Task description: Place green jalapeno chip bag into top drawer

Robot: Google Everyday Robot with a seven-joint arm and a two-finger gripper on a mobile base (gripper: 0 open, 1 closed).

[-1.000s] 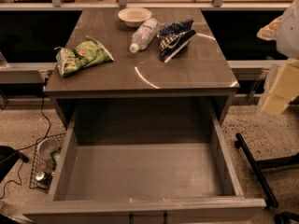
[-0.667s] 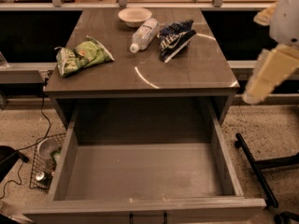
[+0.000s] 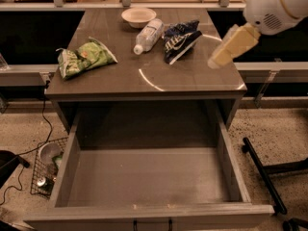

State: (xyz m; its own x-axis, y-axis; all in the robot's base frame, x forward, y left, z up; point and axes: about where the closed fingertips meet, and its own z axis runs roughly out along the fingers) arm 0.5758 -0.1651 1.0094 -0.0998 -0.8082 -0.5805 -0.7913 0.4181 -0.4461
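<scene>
The green jalapeno chip bag point(image 3: 84, 58) lies on the left part of the grey countertop point(image 3: 144, 76), wrinkled, with an orange spot. The top drawer point(image 3: 147, 177) is pulled fully open below the counter and holds nothing; its small dark handle point(image 3: 152, 224) shows at the bottom edge. My gripper point(image 3: 231, 47), a cream-coloured tip under a white arm, hangs above the right edge of the counter, far to the right of the green bag and holding nothing that shows.
A dark blue and white bag point(image 3: 180, 40), a clear plastic bottle point(image 3: 148, 35) and a white bowl point(image 3: 138, 16) sit at the back of the counter. A wire basket point(image 3: 45, 170) stands on the floor at left. A black chair leg point(image 3: 262, 172) lies at right.
My arm has swung in from the right edge, leftward and up, so the gripper now hangs over the counter's right side. The bags, bottle and drawer have not moved.
</scene>
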